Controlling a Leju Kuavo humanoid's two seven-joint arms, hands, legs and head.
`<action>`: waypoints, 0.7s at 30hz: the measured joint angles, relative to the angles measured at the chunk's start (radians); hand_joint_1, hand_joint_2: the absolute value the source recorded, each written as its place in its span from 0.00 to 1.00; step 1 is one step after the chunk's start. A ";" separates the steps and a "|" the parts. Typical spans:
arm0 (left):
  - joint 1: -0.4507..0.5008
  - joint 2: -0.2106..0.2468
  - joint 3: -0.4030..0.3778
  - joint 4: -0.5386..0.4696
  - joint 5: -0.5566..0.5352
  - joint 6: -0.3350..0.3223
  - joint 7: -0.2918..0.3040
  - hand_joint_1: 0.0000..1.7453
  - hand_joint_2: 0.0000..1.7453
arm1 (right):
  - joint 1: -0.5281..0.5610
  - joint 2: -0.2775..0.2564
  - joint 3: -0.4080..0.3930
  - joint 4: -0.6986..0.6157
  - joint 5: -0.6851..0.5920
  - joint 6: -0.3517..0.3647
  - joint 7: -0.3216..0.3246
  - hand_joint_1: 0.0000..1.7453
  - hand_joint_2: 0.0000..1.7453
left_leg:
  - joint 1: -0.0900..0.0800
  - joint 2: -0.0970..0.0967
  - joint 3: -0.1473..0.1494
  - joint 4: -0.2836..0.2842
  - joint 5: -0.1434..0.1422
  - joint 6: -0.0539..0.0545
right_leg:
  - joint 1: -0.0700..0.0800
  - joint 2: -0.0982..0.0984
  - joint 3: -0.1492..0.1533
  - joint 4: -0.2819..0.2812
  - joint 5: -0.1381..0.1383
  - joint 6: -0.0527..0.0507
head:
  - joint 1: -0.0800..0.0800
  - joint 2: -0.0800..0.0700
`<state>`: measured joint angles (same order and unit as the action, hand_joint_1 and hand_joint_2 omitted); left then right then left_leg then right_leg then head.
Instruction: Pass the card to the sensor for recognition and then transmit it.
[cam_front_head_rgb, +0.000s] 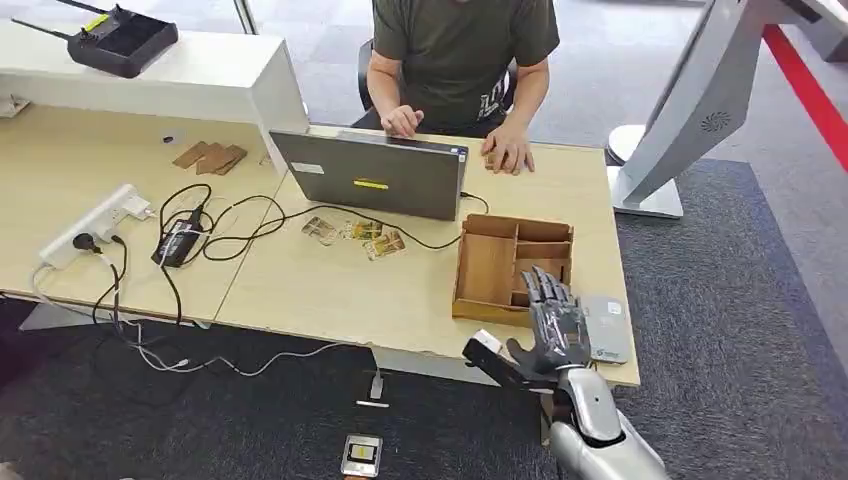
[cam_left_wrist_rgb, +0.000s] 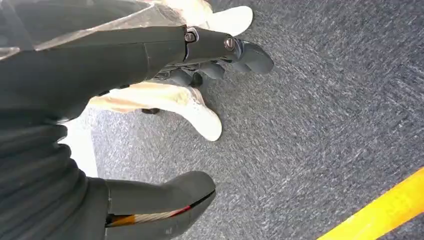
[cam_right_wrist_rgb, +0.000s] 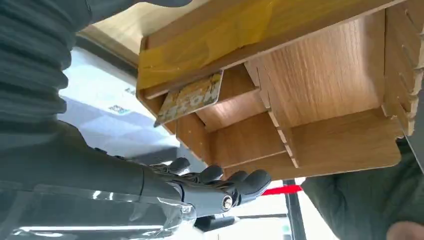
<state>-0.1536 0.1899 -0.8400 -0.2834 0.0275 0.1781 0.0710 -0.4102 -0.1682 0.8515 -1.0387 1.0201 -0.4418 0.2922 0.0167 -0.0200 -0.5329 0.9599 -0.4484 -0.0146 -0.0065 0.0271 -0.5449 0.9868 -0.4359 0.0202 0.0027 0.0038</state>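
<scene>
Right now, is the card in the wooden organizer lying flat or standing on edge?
Standing on edge: the card leans against the wooden organizer's wall.

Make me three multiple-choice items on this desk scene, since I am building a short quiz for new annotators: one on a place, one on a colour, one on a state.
1. Where does the wooden organizer box stand?
A. on the carpet
B. on the desk near its right front corner
C. on top of the laptop

2. What colour is the laptop's lid?
A. grey
B. red
C. white

3. What is the right hand doing?
A. gripping the laptop
B. holding a cable
C. held up at the box's front edge, fingers spread, holding nothing

Answers:
1 B, the box sits on the desk beside the flat grey sensor device.
2 A, the lid facing the head view is grey with a small yellow sticker.
3 C, the head view shows its fingers apart and nothing in them.
</scene>
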 joint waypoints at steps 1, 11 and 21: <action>0.001 0.000 0.000 0.000 0.001 0.000 0.000 0.00 1.00 | -0.003 -0.002 0.002 0.004 0.005 -0.001 0.000 0.00 1.00 | 0.000 0.000 0.000 0.000 0.000 0.000 | 0.000 0.000 0.000 0.000 0.000 0.000 | 0.000 0.000; 0.003 0.000 -0.001 0.000 0.008 0.002 0.000 0.00 1.00 | -0.024 -0.008 0.012 0.028 0.019 -0.002 0.001 0.00 1.00 | 0.000 0.000 0.000 0.000 0.000 0.000 | 0.000 0.000 0.000 0.000 0.000 0.000 | 0.000 0.000; 0.008 0.003 -0.003 0.000 0.018 0.003 0.003 0.00 1.00 | -0.059 -0.010 0.023 0.057 -0.003 0.032 0.007 0.00 1.00 | 0.000 0.000 0.000 0.000 0.000 0.000 | 0.000 0.000 0.000 0.000 0.000 0.000 | 0.000 0.000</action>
<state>-0.1458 0.1930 -0.8431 -0.2834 0.0454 0.1808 0.0744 -0.4688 -0.1781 0.8747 -0.9815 1.0166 -0.4093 0.2995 0.0167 -0.0200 -0.5327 0.9599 -0.4484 -0.0146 -0.0065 0.0271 -0.5449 0.9868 -0.4359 0.0202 0.0031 0.0038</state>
